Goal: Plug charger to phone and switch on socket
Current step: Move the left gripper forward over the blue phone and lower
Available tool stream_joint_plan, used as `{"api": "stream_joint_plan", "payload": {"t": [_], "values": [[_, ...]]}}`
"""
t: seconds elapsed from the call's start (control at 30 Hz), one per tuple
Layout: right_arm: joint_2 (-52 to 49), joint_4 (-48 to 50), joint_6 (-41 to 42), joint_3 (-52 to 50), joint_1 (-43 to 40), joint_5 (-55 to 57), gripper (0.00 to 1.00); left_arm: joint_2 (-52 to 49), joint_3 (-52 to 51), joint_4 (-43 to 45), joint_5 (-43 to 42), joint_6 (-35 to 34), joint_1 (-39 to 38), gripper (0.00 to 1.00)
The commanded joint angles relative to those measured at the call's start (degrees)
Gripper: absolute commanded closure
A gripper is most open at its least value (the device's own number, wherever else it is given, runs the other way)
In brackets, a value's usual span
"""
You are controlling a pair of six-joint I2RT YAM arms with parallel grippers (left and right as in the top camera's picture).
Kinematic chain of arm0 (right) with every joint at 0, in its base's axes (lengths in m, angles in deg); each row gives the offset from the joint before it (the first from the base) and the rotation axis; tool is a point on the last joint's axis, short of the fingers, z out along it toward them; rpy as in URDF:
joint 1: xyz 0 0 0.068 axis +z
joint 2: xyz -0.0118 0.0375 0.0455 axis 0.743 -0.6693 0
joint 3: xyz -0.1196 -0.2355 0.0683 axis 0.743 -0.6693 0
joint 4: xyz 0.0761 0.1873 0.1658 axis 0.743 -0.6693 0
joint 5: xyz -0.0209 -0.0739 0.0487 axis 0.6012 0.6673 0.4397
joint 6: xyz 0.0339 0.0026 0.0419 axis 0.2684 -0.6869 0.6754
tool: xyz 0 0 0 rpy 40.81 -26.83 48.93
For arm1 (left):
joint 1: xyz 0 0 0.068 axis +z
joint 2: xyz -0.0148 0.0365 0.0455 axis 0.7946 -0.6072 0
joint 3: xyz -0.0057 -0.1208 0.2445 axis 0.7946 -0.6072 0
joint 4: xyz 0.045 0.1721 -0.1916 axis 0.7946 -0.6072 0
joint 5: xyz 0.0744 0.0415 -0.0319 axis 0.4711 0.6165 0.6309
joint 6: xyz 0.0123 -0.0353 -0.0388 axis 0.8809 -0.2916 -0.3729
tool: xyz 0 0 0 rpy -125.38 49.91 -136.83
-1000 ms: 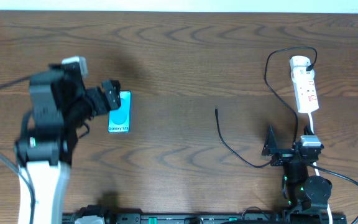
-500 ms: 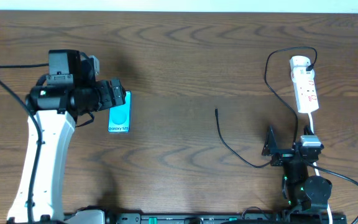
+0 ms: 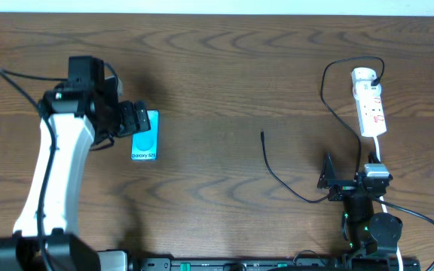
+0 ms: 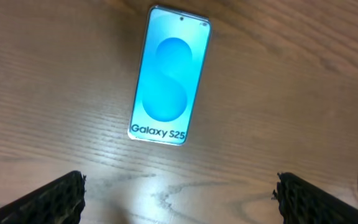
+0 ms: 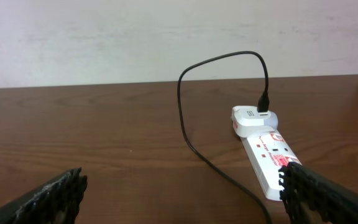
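The left pincer [image 4: 185, 198] stands wide and empty above the tabletop [image 3: 224, 75], with nothing between its fingers [image 4: 58, 198]. The phone [image 4: 169, 74] lies flat and screen-up just ahead of it, roughly centred between the two fingers, with the "Galaxy S25" end nearest the pincer. The right pincer [image 5: 185, 193] is also spread wide and holds nothing. The socket [image 5: 267, 155] lies ahead of it toward its right finger, its rounded end farthest away. The charger [image 5: 185, 106] is plugged in at that far end, arches up and runs back toward the pincer. In the overhead view its free plug tip [image 3: 262, 135] rests on the bare tabletop well apart from both pincers, between them and nearer the right one.
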Motion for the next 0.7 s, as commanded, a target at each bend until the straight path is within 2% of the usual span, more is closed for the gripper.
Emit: {"api": "stream_joint_plan", "payload": {"t": [0.0, 0.33, 0.37, 0.4, 0.43, 0.47, 0.5, 0.53, 0.67], "values": [[0.35, -0.26, -0.42, -0.07, 0.50, -0.11, 0.01, -3.74, 5.49, -1.84, 1.64, 0.57, 0.22, 0.02], [0.35, -0.26, -0.39, -0.07, 0.50, -0.11, 0.01, -11.96, 7.69, -2.14, 1.62, 1.90, 0.15, 0.00], [0.35, -0.26, -0.39, -0.07, 0.50, -0.11, 0.01, -12.44, 7.69, -2.12, 1.64, 1.90, 0.07, 0.10], [0.35, -0.26, -0.42, -0.07, 0.50, -0.11, 0.01, -12.79, 7.69, -2.10, 1.62, 1.88, -0.02, 0.25], [0.35, -0.26, -0.39, -0.07, 0.50, -0.11, 0.01, -12.98, 7.69, -2.10, 1.62, 1.88, -0.04, 0.31], [0.35, -0.26, -0.39, -0.07, 0.50, -0.11, 0.01, -13.00, 7.69, -2.03, 1.62, 1.88, -0.11, 0.32], [0.35, -0.26, -0.42, -0.07, 0.50, -0.11, 0.01, -13.00, 7.69, -1.88, 1.62, 1.88, -0.11, 0.07], [0.35, -0.26, -0.39, -0.07, 0.50, -0.11, 0.01, -13.00, 7.69, -1.68, 1.62, 1.90, -0.15, 0.02], [0.35, -0.26, -0.39, -0.07, 0.50, -0.11, 0.01, -13.00, 7.67, -1.03, 1.62, 2.47, -0.20, 0.02]]}}
